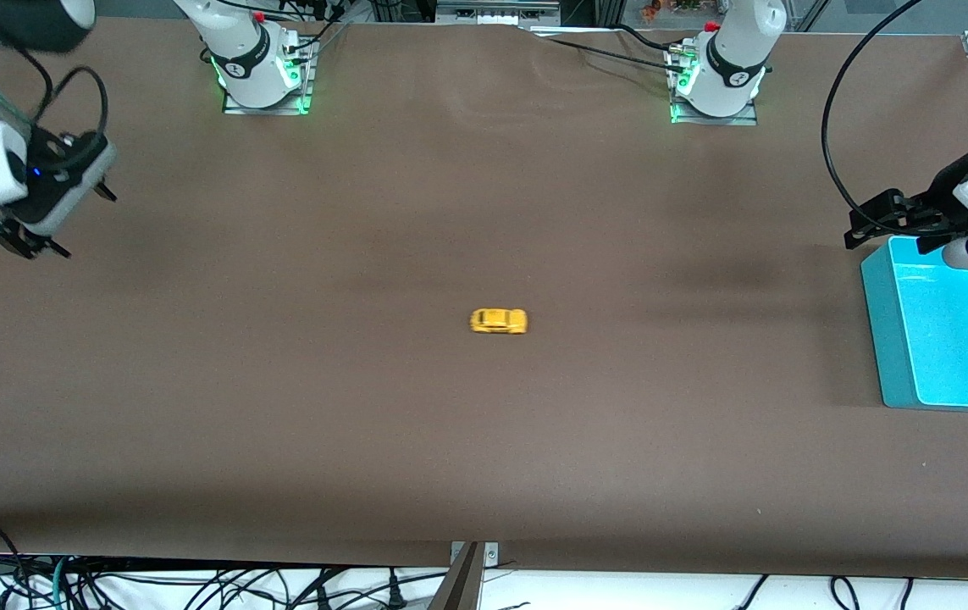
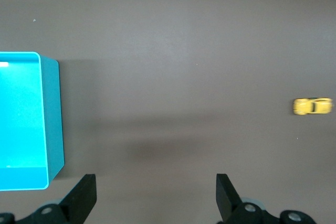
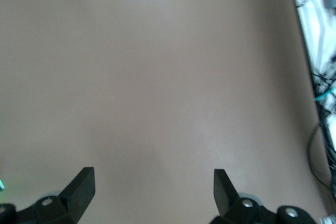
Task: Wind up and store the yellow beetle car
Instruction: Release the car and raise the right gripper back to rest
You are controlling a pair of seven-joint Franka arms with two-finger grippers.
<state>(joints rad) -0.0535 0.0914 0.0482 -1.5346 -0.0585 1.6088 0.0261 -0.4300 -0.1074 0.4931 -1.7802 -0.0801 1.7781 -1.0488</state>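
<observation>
The yellow beetle car [image 1: 499,321] is tiny and rounded. It stands on its wheels near the middle of the brown table, and it also shows in the left wrist view [image 2: 312,106]. My left gripper [image 1: 873,222] hangs open and empty over the table at the left arm's end, beside the teal bin and well away from the car. In its own view the left gripper [image 2: 156,198] has its jaws wide apart over bare table. My right gripper [image 1: 85,223] hangs open and empty over the right arm's end of the table. In its own view the right gripper [image 3: 154,195] has only bare table below it.
An open teal bin [image 1: 877,330] stands at the left arm's end of the table and has nothing in it; it also shows in the left wrist view [image 2: 52,119]. Cables [image 3: 315,51] hang off the table's edge near the right gripper.
</observation>
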